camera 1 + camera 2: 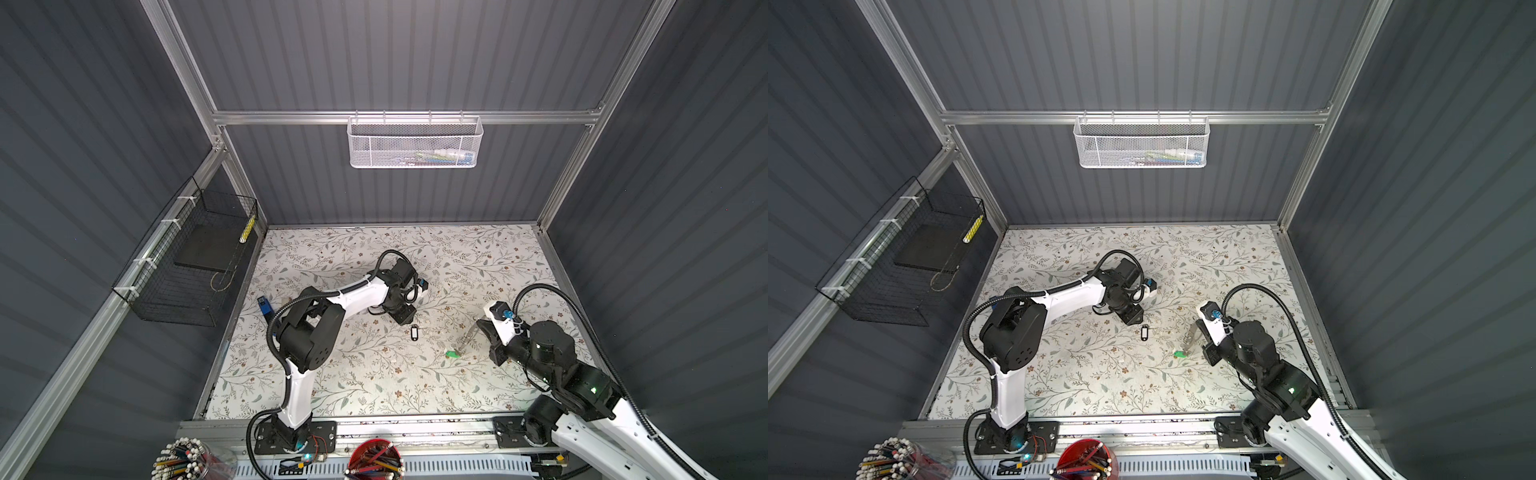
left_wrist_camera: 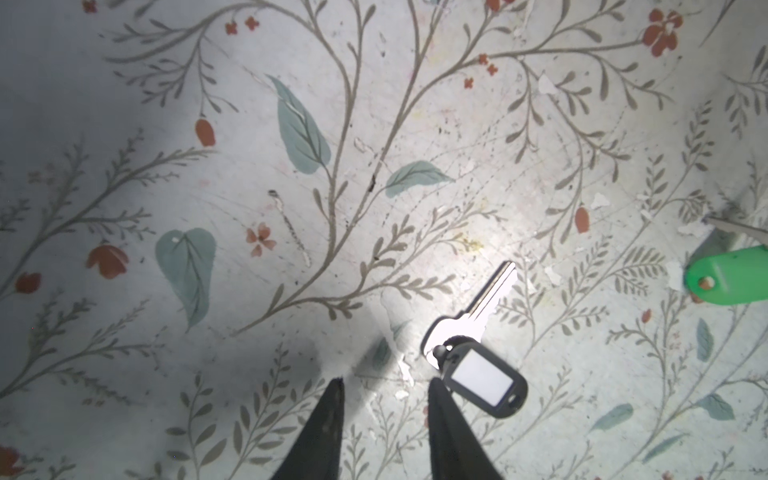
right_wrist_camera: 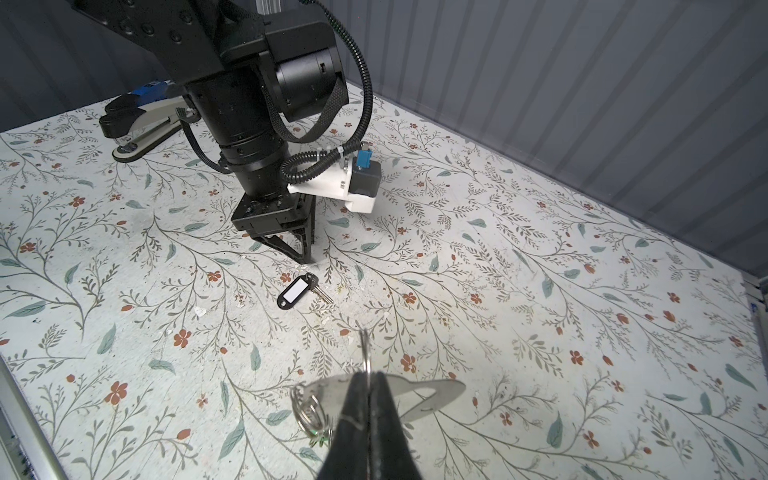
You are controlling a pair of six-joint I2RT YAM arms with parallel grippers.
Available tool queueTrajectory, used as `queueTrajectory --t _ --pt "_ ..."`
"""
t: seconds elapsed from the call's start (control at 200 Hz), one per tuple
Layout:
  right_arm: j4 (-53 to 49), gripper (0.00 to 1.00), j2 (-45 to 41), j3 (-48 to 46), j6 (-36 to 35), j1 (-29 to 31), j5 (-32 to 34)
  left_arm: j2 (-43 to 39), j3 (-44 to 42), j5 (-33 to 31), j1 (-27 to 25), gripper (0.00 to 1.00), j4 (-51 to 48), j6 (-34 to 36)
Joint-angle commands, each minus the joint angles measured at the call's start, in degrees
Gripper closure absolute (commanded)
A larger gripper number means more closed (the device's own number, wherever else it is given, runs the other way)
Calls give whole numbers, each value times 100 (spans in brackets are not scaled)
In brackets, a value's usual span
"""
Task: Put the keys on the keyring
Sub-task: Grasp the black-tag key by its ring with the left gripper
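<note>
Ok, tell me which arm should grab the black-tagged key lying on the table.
Left. The left pincer hovers open right beside the small metal key with the black-framed white tag; the right pincer is shut on the grey flat metal keyring.

Grey ribbed walls (image 1: 415,54); floral, seemingly scuffed tabletop (image 1: 353,382).

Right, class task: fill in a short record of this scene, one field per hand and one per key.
left hand: open, empty, beside the black-tagged key
black-tagged key: lying flat on the table, not held
right hand: shut on the keyring
green tag: at the keyring's end; cannot tell if it is threaded on
</note>
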Motion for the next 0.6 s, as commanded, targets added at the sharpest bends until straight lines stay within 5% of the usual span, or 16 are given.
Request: queueTrajectory --t 0.0,0.595 --pt "136 100 6 177 -61 -10 -103 53 -11 445 43 65 -150 11" --pt "136 100 86 153 -97 -13 -241 251 -244 913 85 74 -281 53"
